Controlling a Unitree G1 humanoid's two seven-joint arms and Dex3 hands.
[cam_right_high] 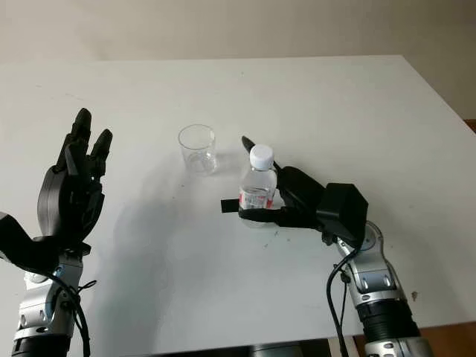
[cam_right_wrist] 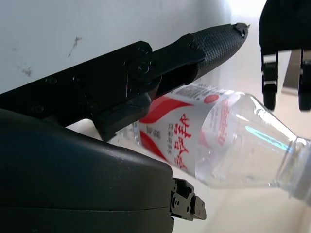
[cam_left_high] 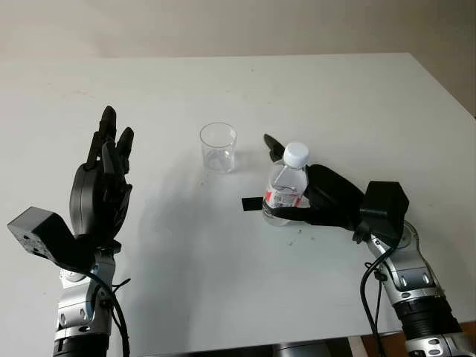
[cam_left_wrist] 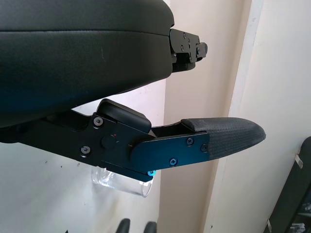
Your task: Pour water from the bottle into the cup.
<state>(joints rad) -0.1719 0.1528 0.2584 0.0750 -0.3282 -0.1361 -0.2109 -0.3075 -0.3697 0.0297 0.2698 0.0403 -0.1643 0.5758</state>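
The bottle (cam_left_high: 285, 186) is clear glossy plastic with a smooth white cap (cam_left_high: 296, 154) and a red-and-white printed label (cam_right_wrist: 177, 138). The cup (cam_left_high: 219, 147) is clear, thin plastic. The bench (cam_left_high: 223, 82) is matt white. The fingers (cam_right_wrist: 214, 43) are black with a woven-looking texture.

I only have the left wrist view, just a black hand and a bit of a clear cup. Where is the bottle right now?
Observer: The bottle stands upright on the table, and the right hand is open around its label.
Operator: Is the cap off?
Observer: No, the white cap is on.
Operator: Where's the cup relative to the bottle?
Observer: The cup stands upright, apart from the bottle. It is a little farther from the robot and off toward the open left hand, which is raised at the table's left.
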